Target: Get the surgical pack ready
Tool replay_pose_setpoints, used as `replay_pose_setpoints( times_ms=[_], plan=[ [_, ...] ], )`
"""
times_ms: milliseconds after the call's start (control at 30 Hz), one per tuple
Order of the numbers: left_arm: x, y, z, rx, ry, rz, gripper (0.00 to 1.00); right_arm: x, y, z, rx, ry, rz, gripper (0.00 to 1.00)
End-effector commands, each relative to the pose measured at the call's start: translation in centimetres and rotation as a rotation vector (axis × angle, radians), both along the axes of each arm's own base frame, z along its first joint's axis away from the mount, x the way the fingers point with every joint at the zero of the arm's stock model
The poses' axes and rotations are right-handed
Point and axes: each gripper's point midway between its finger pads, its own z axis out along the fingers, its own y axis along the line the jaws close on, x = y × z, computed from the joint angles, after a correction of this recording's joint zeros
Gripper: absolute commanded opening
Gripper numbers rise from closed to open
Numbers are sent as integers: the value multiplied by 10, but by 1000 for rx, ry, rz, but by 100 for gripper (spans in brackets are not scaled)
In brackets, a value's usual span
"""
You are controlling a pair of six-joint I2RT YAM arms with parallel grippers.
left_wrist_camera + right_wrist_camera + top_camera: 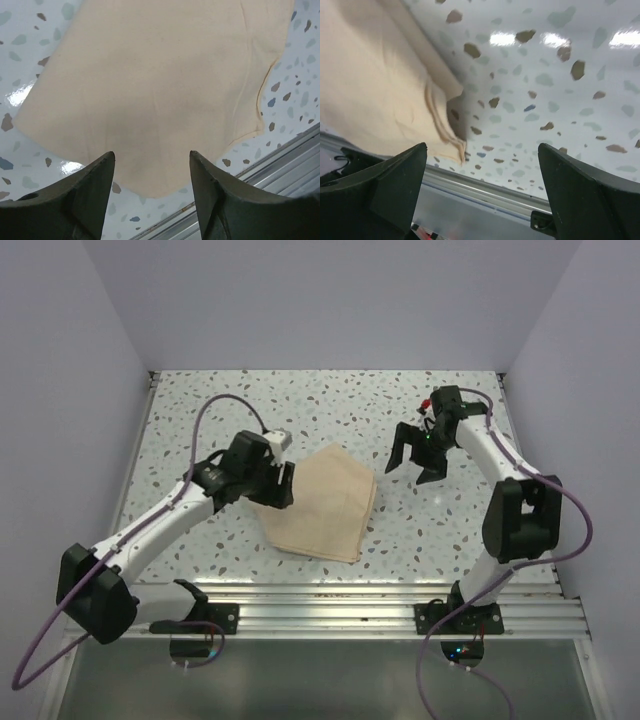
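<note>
You have the surgical pack point(325, 505) lying flat on the speckled table point(250, 410), a folded tan sheet roughly midway between the two arms. Its near corner lies close to the metal rail point(380, 605) at the near edge. Your left gripper point(283, 485) stands at the pack's left edge, jaws parted and nothing between them. The left wrist view shows the cloth spread beyond the fingertips; whether they touch it cannot be told. Your right gripper point(415, 462) hangs to the right of the pack, apart from it, jaws spread wide and empty. The right wrist view shows the pack's layered right edge slightly lifted, casting a shadow on the table.
</note>
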Motion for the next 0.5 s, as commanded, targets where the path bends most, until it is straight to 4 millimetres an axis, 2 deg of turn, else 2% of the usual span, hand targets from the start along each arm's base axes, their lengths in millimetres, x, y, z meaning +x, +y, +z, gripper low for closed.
replay_pose_setpoints(
  times_ms=[0,33,67,100,133,267,333,467],
  plan=[
    [17,-18,4,188,-133,-38,66,-22,13,25,69,-74,53,97],
    [5,-31,-2,235,-131,-88,66,-29,13,22,70,-61,50,98],
    [3,-34,-15,290,-111,-102,66,-33,13,23,72,-60,52,98],
    [5,-34,-15,339,-133,-86,66,-36,13,25,72,-63,52,98],
    [-4,-45,-19,361,-142,-121,67,-40,12,26,75,-65,53,98],
    [-23,-64,-38,450,-153,-200,67,-49,15,27,95,-60,57,99],
    [-32,-66,-46,514,-163,-225,67,-53,17,27,110,-55,52,99],
    [-38,-54,-69,696,-180,-217,67,-56,20,27,135,-70,39,99]
  ],
)
